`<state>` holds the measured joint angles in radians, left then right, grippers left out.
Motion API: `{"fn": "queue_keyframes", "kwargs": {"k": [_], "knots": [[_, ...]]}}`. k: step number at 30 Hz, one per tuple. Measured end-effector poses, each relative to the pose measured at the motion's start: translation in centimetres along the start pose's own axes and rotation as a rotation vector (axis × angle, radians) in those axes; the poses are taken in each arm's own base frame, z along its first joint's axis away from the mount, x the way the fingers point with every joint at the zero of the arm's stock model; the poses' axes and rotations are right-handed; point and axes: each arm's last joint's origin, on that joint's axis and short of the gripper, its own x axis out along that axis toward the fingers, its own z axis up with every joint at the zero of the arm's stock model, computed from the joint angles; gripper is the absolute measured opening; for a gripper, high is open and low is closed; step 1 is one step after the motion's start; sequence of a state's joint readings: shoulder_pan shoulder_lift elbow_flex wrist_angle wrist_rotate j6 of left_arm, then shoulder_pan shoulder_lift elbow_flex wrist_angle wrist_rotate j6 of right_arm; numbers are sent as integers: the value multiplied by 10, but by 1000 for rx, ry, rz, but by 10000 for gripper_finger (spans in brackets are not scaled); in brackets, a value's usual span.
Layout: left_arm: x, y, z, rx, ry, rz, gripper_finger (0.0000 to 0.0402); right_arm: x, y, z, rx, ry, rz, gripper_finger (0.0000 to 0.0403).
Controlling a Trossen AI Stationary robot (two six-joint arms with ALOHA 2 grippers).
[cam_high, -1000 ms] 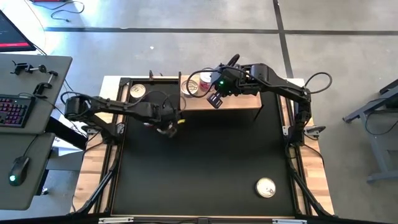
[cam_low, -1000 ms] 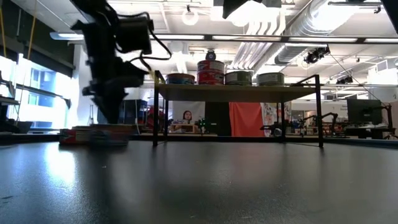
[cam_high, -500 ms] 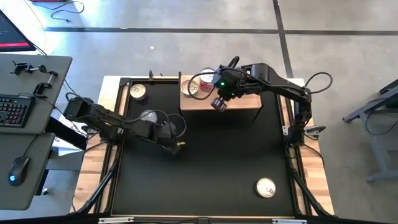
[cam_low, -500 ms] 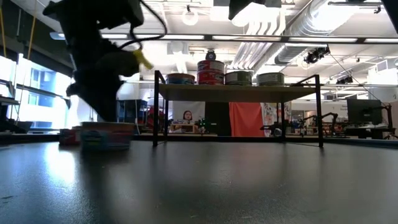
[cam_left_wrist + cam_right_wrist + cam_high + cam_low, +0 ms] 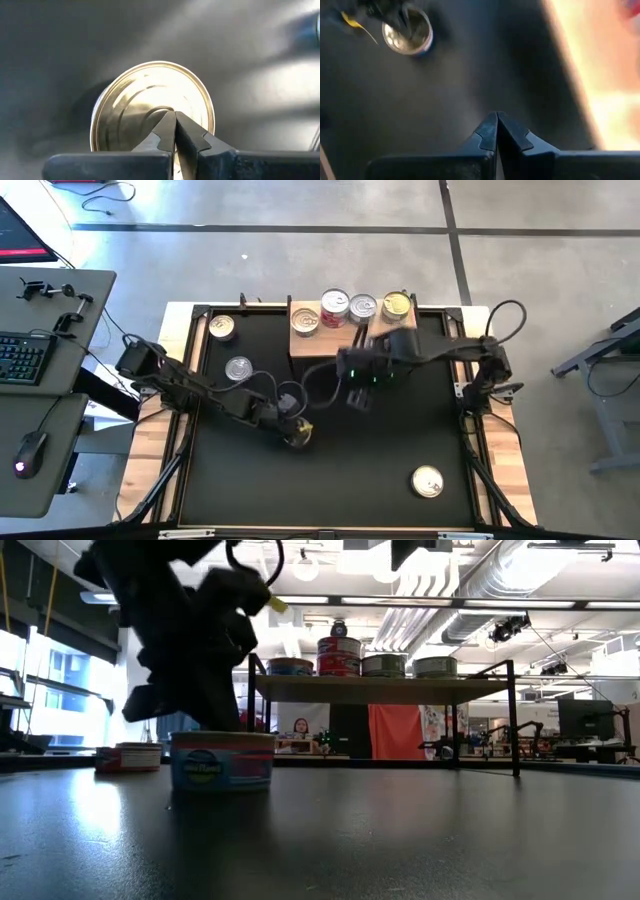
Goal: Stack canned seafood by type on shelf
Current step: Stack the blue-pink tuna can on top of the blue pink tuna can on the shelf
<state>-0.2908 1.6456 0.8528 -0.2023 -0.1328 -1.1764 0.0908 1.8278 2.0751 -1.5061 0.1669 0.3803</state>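
Resting its closed fingertips on the lid of a flat tin [image 5: 297,438], the left hand [image 5: 292,432] sits near the middle of the black tabletop [image 5: 380,450]; its fingers are pressed together with nothing between them, so it presses on the can and grips nothing. In the low view that tin [image 5: 222,760] stands upright on the mat, showing a pink and blue side label. The right hand [image 5: 358,395] hangs just in front of the shelf [image 5: 320,340], fingers likewise closed and empty. Five tins [image 5: 352,308] already sit in a row on the shelf top, two of them stacked. Loose cans remain on the mat: one [image 5: 238,368] left of the shelf, one [image 5: 222,328] at the far-left corner, and one [image 5: 428,481] well apart near the right front. Such a tin is probably rigid and moderately heavy for its size, with a slick metal lid and a smooth wall, unlikely to dent under a firm pinch. Because it is so low, the fingers would need to open wide and take it across the diameter by the side wall, squarely, or it may slip or tip out.
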Motion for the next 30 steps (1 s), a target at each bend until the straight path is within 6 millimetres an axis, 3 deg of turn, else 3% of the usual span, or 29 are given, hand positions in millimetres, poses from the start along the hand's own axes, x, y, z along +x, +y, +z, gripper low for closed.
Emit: {"fn": "queue_keyframes", "kwargs": {"k": [5,13,20,25,30], "knots": [[2,-17,-7,116,17,-22,0,14,20,-32,124,64,36,0],[-16,-17,18,297,-71,-32,0,-7,19,-78,592,-75,-79,0],[-44,-16,27,445,-111,-41,0,-32,-2,-91,917,-229,-99,0],[-65,-5,25,488,-174,-30,0,-39,-19,-90,980,-289,-136,0],[-80,23,29,387,-231,-48,0,-35,-44,-83,973,-261,-208,0]]}}
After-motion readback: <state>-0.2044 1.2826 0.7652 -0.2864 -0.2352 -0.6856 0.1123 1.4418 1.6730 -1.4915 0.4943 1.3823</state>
